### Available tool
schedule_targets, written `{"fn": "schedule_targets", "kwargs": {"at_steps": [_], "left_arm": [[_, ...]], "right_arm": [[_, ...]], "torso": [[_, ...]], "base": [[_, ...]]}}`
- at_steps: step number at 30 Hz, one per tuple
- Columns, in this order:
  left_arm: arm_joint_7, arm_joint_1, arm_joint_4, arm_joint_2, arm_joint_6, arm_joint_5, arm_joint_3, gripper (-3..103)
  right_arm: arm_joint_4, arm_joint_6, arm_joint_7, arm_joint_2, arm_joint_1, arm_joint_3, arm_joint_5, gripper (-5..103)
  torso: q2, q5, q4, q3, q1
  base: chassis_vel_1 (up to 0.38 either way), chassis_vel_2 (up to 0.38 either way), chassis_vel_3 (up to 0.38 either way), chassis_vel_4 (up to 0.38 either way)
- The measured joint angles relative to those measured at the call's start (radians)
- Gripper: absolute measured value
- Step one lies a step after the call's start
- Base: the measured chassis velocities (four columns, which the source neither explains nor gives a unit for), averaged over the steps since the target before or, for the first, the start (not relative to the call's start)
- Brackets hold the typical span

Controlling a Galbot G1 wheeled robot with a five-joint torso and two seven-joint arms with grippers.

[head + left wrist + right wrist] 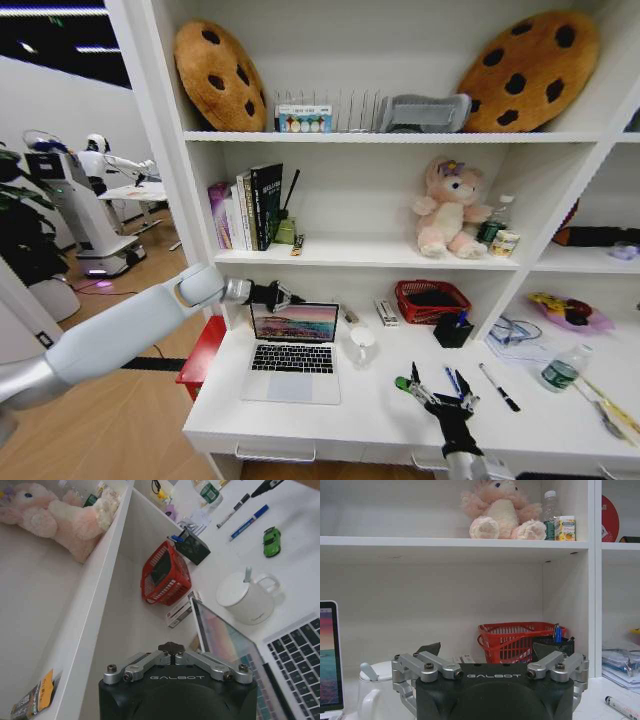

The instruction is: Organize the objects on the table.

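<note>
Low over the table's (300, 425) front edge, the right gripper (437, 396) is spread wide, beside the green toy car (271, 541), while the left gripper (285, 296), pinched narrow, hovers above the open laptop (294, 352).

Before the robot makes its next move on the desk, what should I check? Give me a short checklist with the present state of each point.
1. Right gripper open and holding nothing: ok, its fingers are spread above the table.
2. Green toy car free to take: ok, it lies right at the right gripper's left fingertip.
3. Left gripper clear of the laptop: not ok, it sits at the top edge of the open screen.
4. Left gripper holding nothing: cannot tell.
5. Blue pen and black pen lying loose: ok, both beside the right gripper.
6. White mug upright, lid on: ok.
</note>
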Motion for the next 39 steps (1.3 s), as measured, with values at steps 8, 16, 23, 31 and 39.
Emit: {"fn": "schedule_targets", "kwargs": {"at_steps": [8, 16, 23, 31, 39], "left_arm": [[0.104, -0.026, 0.150, -0.085, -0.079, 0.109, 0.032, 0], [0.391, -0.055, 0.144, -0.068, -0.128, 0.138, 0.014, 0], [0.482, -0.029, -0.010, 0.022, -0.081, 0.086, 0.037, 0], [0.466, 0.243, -0.264, 0.135, -0.009, 0.090, -0.064, 0], [0.158, 0.605, -0.311, 0.246, 0.049, 0.016, -0.348, 2]], "right_arm": [[-0.003, 0.009, 0.001, 0.000, -0.007, 0.018, 0.017, 100], [-0.005, 0.010, 0.001, -0.001, -0.003, 0.028, 0.026, 100], [-0.004, 0.010, 0.001, 0.001, -0.003, 0.028, 0.026, 100], [-0.006, 0.011, 0.001, 0.007, -0.004, 0.015, 0.019, 100], [0.001, 0.004, 0.001, 0.003, -0.006, 0.012, 0.017, 100]], "torso": [[0.000, -0.0002, 0.0002, 0.000, 0.000], [0.000, -0.0002, 0.0003, 0.000, 0.000], [0.000, -0.0001, 0.0003, 0.000, 0.000], [0.000, -0.0004, 0.0003, 0.000, 0.000], [0.000, -0.0009, 0.0006, 0.000, 0.000]], "base": [[0.000, 0.000, 0.000, 0.000], [0.000, 0.000, 0.000, 0.000], [0.000, 0.000, 0.000, 0.000], [0.000, 0.000, 0.000, 0.000], [0.000, 0.000, 0.000, 0.000]]}}
